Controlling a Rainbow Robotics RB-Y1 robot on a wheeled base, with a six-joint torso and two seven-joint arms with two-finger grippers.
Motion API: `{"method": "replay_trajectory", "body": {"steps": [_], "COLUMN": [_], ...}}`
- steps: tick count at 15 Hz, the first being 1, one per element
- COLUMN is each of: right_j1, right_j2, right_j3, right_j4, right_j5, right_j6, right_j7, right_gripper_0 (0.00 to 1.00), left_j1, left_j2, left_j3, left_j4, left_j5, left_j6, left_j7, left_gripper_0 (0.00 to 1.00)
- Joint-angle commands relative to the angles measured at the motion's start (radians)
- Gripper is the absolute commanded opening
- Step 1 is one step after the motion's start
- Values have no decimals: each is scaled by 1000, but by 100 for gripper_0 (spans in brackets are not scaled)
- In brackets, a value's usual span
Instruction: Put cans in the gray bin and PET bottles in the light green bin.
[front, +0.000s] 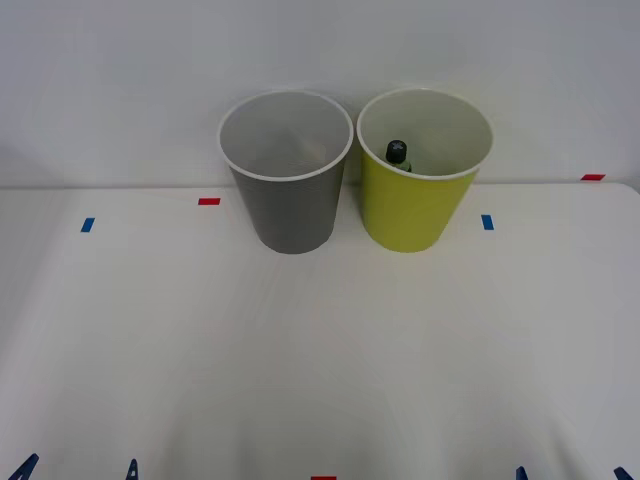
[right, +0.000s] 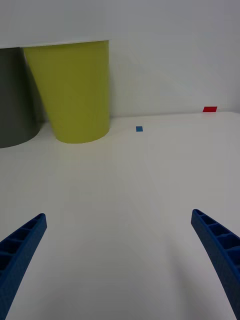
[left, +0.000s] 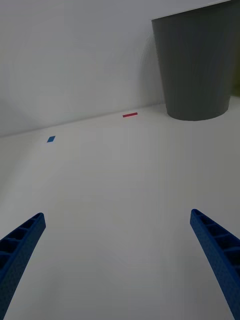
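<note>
At the near left edge of the white table (front: 320, 350), the left gripper (front: 78, 470) is seen low over the surface, its blue ribbed fingers (left: 20, 250) spread wide with nothing held between them. Farther back on that side, a blue tape mark (front: 87, 225) and a red tape mark (front: 208, 201) are stuck to the tabletop. The gray bin (front: 290, 200) is stood upright at the back of the table against the pale wall, and something faint may be lying inside it, though its interior is too dim to be made out. Just beside it, the light green bin (front: 415, 205) is stood upright too, their rims nearly touching. The PET bottle (front: 398, 155) is found inside this green bin, its black cap showing above the near rim. Another blue tape mark (front: 487, 222) is placed to its right. The right gripper (front: 570, 473) is parked at the near right edge, its fingers (right: 217, 245) likewise wide apart and empty.
</note>
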Motion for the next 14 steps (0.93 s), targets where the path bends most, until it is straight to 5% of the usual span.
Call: {"method": "replay_trajectory", "body": {"steps": [1, 14], "right_j1": [0, 0], "right_j2": [0, 0], "right_j3": [0, 0], "right_j4": [0, 0], "right_j5": [0, 0], "right_j6": [0, 0], "right_j7": [0, 0], "right_gripper_0": [100, 100], "left_j1": [0, 0], "left_j2": [0, 0], "left_j3": [0, 0], "left_j4": [0, 0], "left_j5": [0, 0], "left_j6": [0, 0], "left_j7": [0, 0], "left_gripper_0": [100, 100]}}
